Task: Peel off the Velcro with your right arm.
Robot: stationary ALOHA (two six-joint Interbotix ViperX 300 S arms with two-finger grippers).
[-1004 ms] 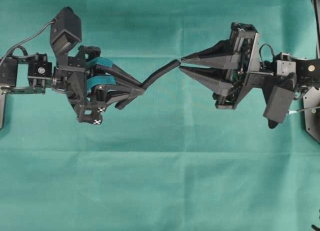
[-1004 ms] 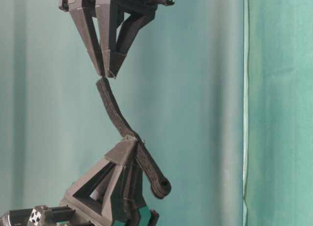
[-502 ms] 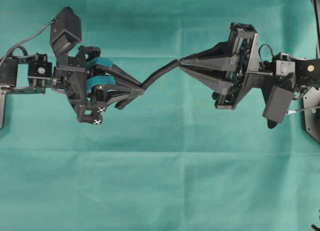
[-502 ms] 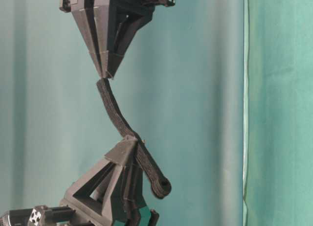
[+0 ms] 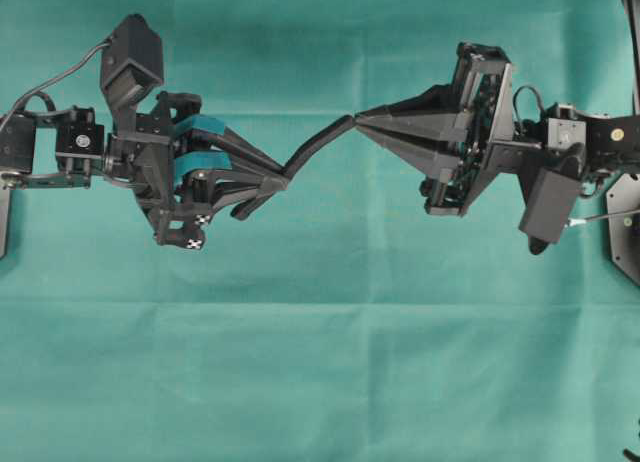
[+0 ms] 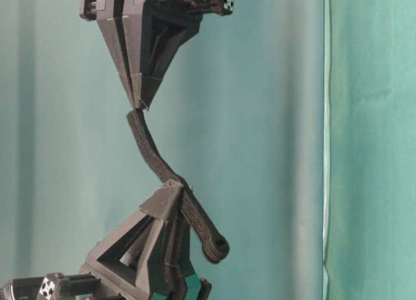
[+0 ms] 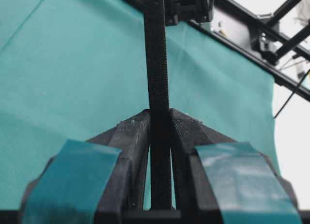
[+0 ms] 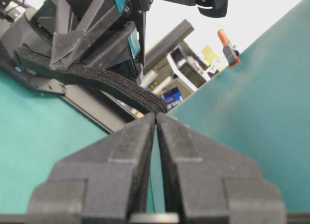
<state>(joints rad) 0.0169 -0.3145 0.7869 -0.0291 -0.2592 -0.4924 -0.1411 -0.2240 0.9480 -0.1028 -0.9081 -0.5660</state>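
Note:
The Velcro (image 5: 318,142) is a thin black strip held in the air between both arms. My left gripper (image 5: 283,177), with teal-striped fingers, is shut on its middle part; the strip runs up between those fingers in the left wrist view (image 7: 156,64). Its knobbed end (image 6: 218,248) hangs free beside the left fingers. My right gripper (image 5: 360,123), with plain black pointed fingers, is shut with its tips pinching the strip's other end (image 6: 133,115). The right wrist view shows the closed tips (image 8: 155,116) against the layered strip end (image 8: 150,104).
Green cloth (image 5: 320,362) covers the table below both arms. The right arm's base and cables (image 5: 620,212) sit at the right edge, the left arm's base (image 5: 40,152) at the left edge. An orange clamp (image 8: 227,47) is on the table's far edge.
My right gripper was open around the strip's free end, then shut on it. It has since shifted slightly, and the strip's end moved with it. The left gripper has not moved.

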